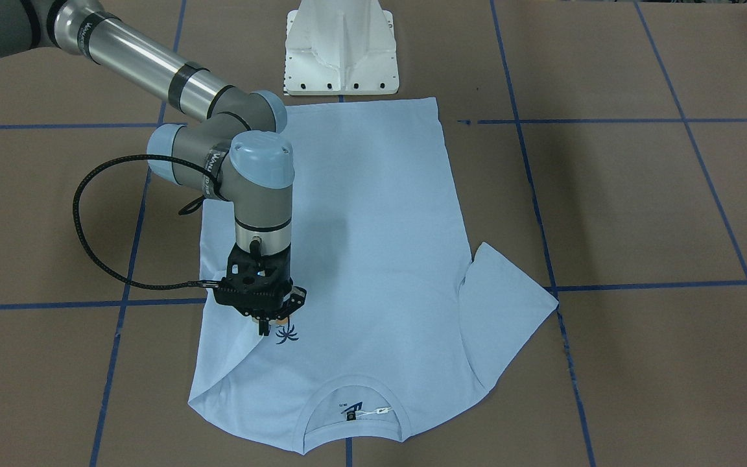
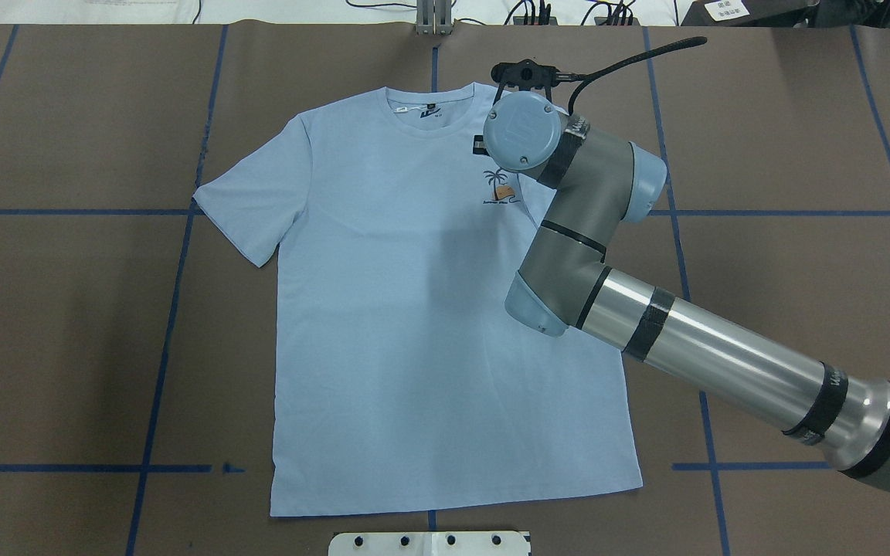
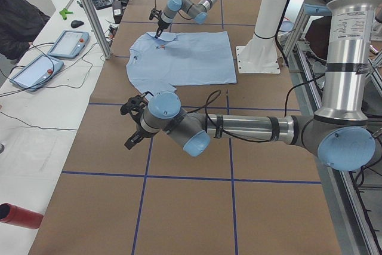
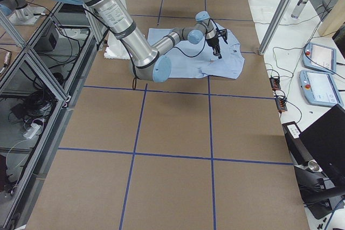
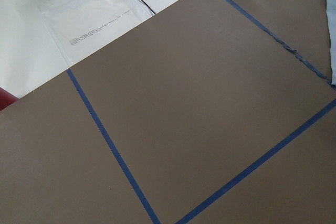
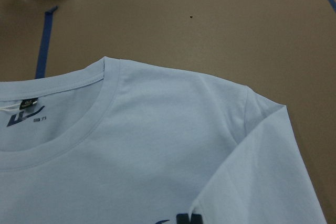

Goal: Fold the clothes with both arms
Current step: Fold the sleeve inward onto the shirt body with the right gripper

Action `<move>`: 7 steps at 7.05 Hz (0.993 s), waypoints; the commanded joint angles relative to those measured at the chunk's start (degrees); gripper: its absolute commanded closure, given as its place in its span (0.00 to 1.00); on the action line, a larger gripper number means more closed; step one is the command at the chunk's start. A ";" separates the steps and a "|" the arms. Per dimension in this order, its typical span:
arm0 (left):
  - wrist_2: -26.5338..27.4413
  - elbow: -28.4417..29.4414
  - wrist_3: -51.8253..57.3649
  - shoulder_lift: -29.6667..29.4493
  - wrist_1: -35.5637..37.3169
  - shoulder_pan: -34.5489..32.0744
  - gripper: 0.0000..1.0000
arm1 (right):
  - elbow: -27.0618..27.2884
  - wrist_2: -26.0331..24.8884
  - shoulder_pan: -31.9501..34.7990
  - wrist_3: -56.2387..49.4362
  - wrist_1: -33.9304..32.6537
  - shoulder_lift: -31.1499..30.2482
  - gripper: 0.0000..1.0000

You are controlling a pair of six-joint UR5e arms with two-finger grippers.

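The light blue T-shirt [image 1: 373, 214] lies flat on the brown table, collar [image 1: 354, 405] away from the robot and front up. Its other sleeve [image 2: 252, 201] is spread out. My right gripper [image 1: 266, 327] points down over the chest beside the palm print [image 1: 287, 334]. It looks shut on the tip of the near sleeve [image 6: 257, 171], which is folded inward over the chest. The right wrist hides those fingers from overhead. My left gripper [image 3: 132, 126] hovers high over bare table beside the shirt, and I cannot tell whether it is open or shut.
The white pedestal base [image 1: 341, 48] stands at the shirt's hem end. A black cable [image 1: 85, 220] loops off the right wrist. Blue tape lines [image 5: 110, 145] grid the table. A side bench holds tablets [image 3: 65, 43] and a red bottle [image 3: 18, 216].
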 commanded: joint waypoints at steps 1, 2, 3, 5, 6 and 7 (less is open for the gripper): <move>0.00 0.12 0.00 -0.03 0.00 0.00 0.00 | -0.21 -1.25 -1.44 -0.36 -0.07 1.20 0.00; 0.00 0.29 -0.09 -0.03 0.09 0.00 0.00 | 0.31 -0.39 -1.45 -0.71 -0.34 1.90 0.00; 0.00 -0.49 -1.13 -0.29 0.09 0.09 0.00 | 0.49 4.23 -0.23 -2.46 -0.86 2.17 0.00; 0.26 -0.58 -7.88 -0.64 -5.93 0.18 0.00 | 6.78 11.65 5.03 -12.60 -8.30 -0.19 0.00; 0.35 -0.15 -11.65 -0.73 -8.50 0.87 0.00 | 11.52 13.67 7.31 -16.15 -8.68 -4.81 0.00; 0.35 -0.49 -16.74 -1.34 -8.87 4.62 0.00 | 15.83 21.86 13.25 -22.89 -8.77 -8.95 0.00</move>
